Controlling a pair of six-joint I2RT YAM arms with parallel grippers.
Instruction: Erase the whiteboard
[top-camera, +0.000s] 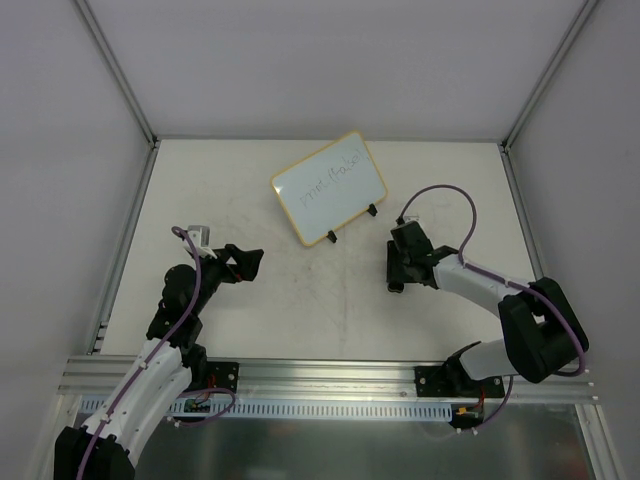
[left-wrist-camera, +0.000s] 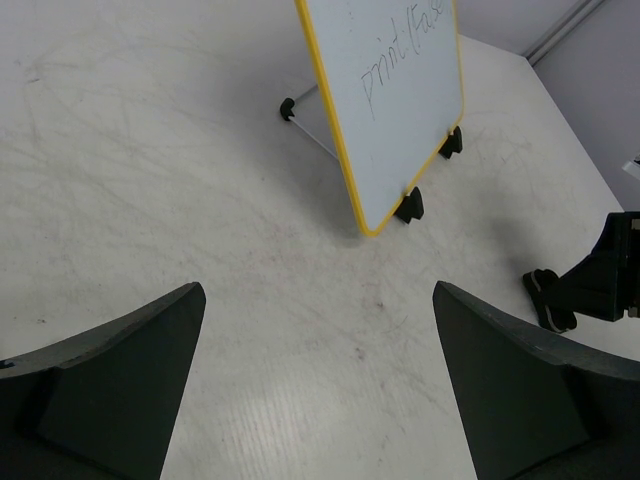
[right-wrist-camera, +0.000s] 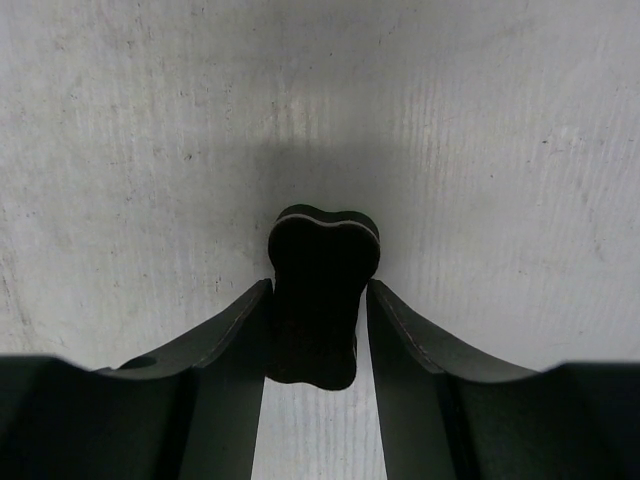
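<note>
Whiteboard (top-camera: 330, 188) stands propped at twelve o'clock on the table (top-camera: 240, 190), its handwriting unwiped and facing the arms. At its four o'clock the right gripper (right-wrist-camera: 318, 287) pinches the black eraser (right-wrist-camera: 322, 240) on both sides, presumably to lift it. At eight o'clock the left gripper (left-wrist-camera: 318, 292) gapes wide, holding nothing.

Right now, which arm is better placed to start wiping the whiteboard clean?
Right. The right claw grips the black eraser on the table, near the whiteboard. The left claw is wide open, empty, and farther from the eraser.
</note>
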